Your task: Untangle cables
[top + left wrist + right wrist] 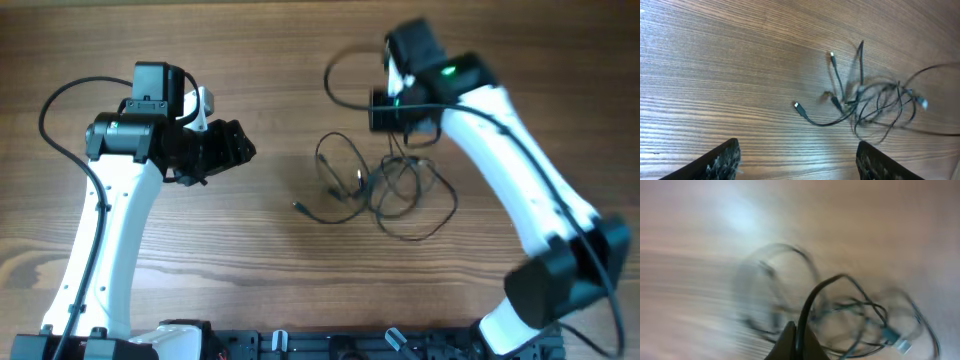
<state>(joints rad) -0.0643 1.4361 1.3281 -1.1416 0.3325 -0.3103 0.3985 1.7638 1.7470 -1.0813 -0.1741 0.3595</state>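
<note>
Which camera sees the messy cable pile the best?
The overhead view: the whole cable tangle shows, sharp enough to follow loops. The left wrist view shows the tangle closer but partly blurred, two strands leaving the frame. The right wrist view shows it very blurry.
</note>
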